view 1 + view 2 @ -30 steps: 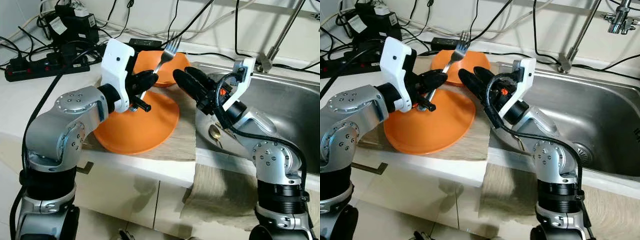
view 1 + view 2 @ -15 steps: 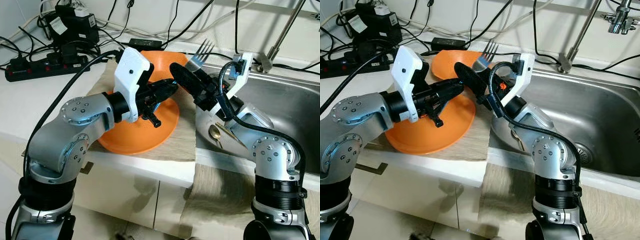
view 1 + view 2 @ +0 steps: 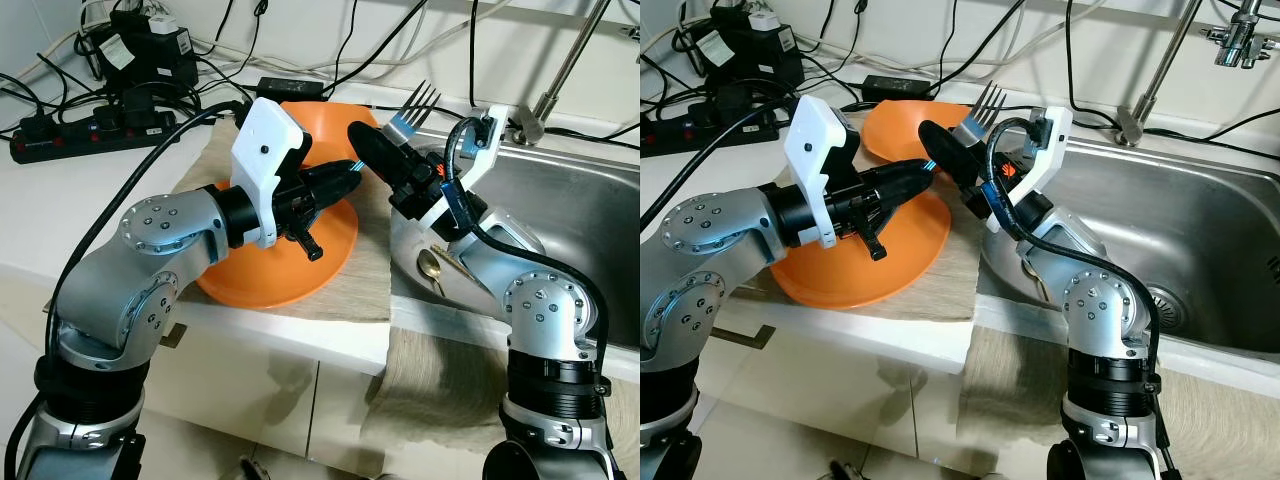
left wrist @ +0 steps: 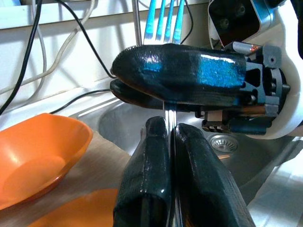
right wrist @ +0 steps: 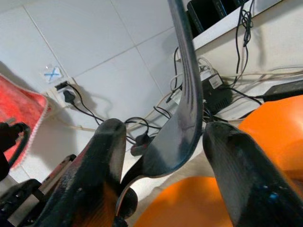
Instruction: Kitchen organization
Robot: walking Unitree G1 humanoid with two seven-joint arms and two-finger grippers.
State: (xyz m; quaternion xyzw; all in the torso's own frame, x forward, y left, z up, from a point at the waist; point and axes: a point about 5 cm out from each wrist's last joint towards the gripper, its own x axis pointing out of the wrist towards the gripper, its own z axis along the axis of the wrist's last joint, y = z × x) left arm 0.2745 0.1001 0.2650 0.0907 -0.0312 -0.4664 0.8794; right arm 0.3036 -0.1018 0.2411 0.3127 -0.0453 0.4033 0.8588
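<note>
A silver fork [image 3: 414,104] stands tilted, tines up, above the counter between my arms. My left gripper [image 3: 347,177] is shut on its handle; in the left wrist view the two fingers [image 4: 150,156] press the shaft between them. My right gripper [image 3: 366,140] reaches in from the sink side at the fork's neck. In the right wrist view the fork [image 5: 185,90] runs between the spread fingers [image 5: 105,156] with a gap on each side. An orange plate [image 3: 268,282] lies under the left gripper, and an orange bowl [image 3: 890,128] sits behind it.
Plate and bowl rest on a beige cloth mat [image 3: 366,288]. The steel sink [image 3: 575,205] is on the right, with a metal bowl holding a spoon [image 3: 430,266] and a faucet [image 3: 566,60] behind. A power strip [image 3: 90,136] and cables line the back left.
My left gripper has carried the fork rightward to the right gripper. The right gripper has stayed at about the same height and its fingers now flank the fork's neck.
</note>
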